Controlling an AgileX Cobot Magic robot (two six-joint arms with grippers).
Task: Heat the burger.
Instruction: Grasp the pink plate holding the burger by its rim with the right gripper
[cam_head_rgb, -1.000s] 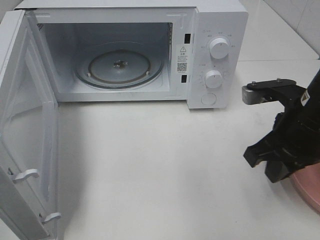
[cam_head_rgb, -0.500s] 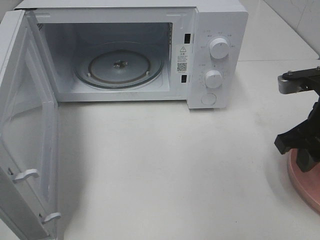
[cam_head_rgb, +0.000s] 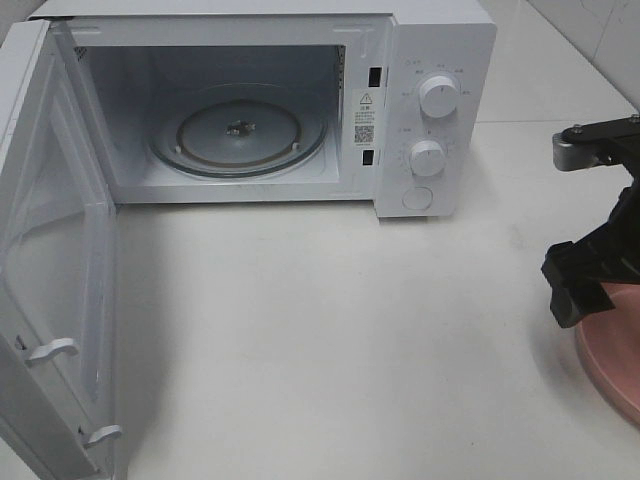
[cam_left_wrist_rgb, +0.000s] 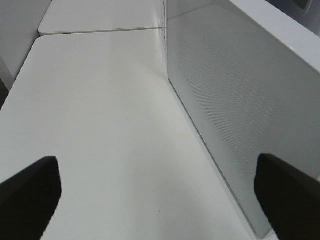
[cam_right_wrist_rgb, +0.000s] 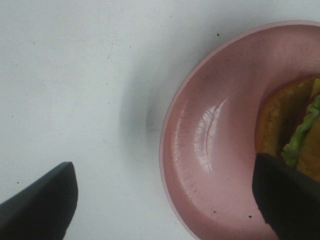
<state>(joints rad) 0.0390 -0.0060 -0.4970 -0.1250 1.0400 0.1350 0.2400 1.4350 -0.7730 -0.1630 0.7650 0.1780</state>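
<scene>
The left gripper hangs over the white table just beside a flat, finely dotted white face of the microwave; whether that is the door or a side wall cannot be told. Its jaws stand wide apart with nothing between them.

In the high view the microwave stands at the back of the table, and its door is swung fully open on its left side. Inside the cavity lies the round glass turntable, bare. On the microwave's right panel are two white dials, one above the other, and a round button below them.

Well to the right of the microwave, near the table's front, the right gripper hangs over the rim of a pink plate. Its jaws are spread wide and grip nothing: one finger is over bare table, the other over the plate. The burger sits on that plate, just beside this second finger and only partly in view.
</scene>
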